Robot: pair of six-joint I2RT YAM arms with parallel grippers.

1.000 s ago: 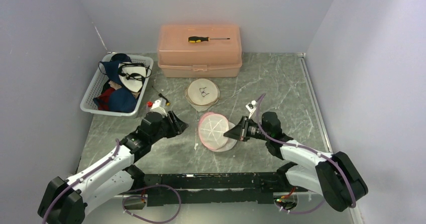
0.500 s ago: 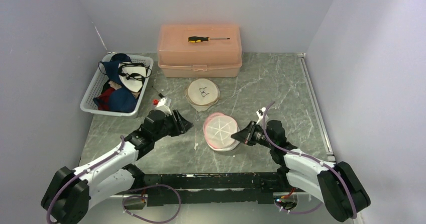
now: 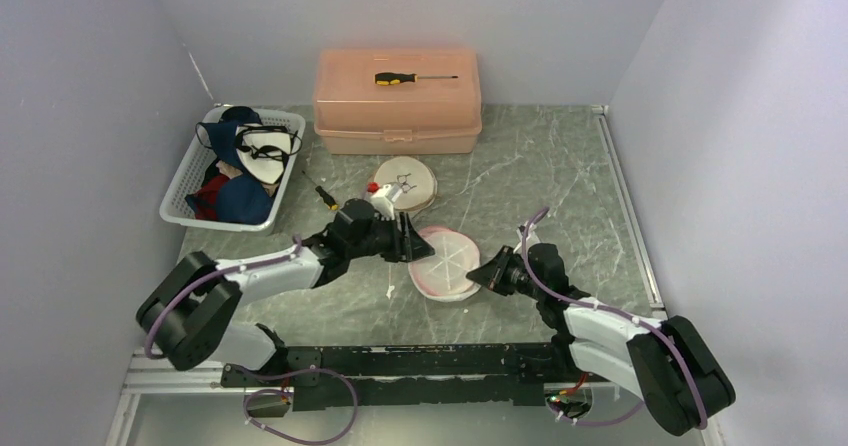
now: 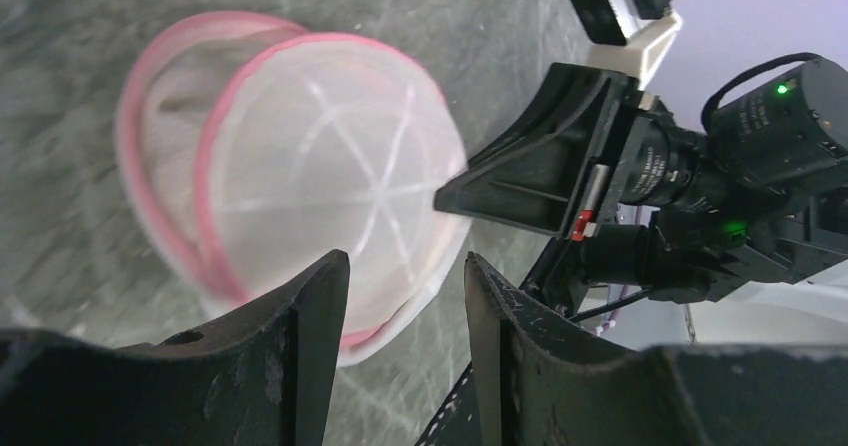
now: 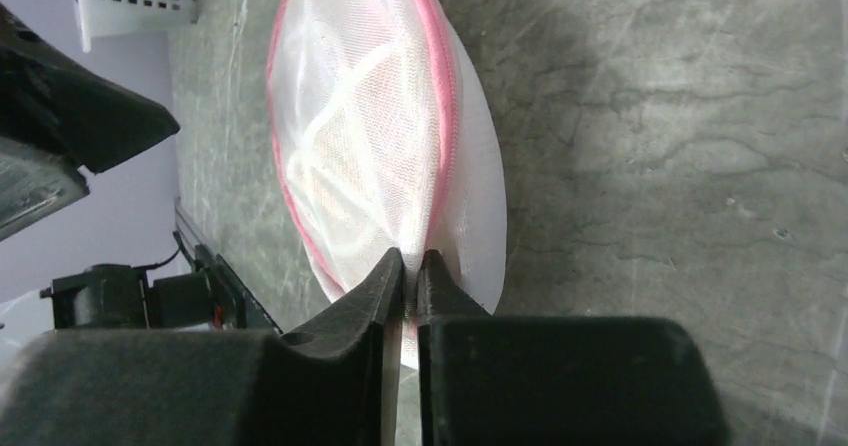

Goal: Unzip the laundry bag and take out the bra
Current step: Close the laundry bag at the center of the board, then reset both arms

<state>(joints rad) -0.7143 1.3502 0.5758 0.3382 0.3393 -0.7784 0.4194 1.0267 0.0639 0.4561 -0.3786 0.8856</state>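
**Top view:** the round, pink-trimmed mesh laundry bag [image 3: 445, 263] rests mid-table on the marble table [image 3: 560, 166]. The left gripper [image 3: 412, 241] is at its left edge and the right gripper [image 3: 477, 274] at its right edge.

**Left wrist view:** the left jaws are spread and hold nothing, with the bag just beyond their tips.

**Right wrist view:** the right jaws are pressed together, pinching the bag's pink-trimmed rim.

A yellow-and-black screwdriver [image 3: 412, 77] lies atop a peach plastic toolbox [image 3: 397, 116]; to its left, a white slotted basket [image 3: 186, 178] holds crumpled clothes [image 3: 243, 198].
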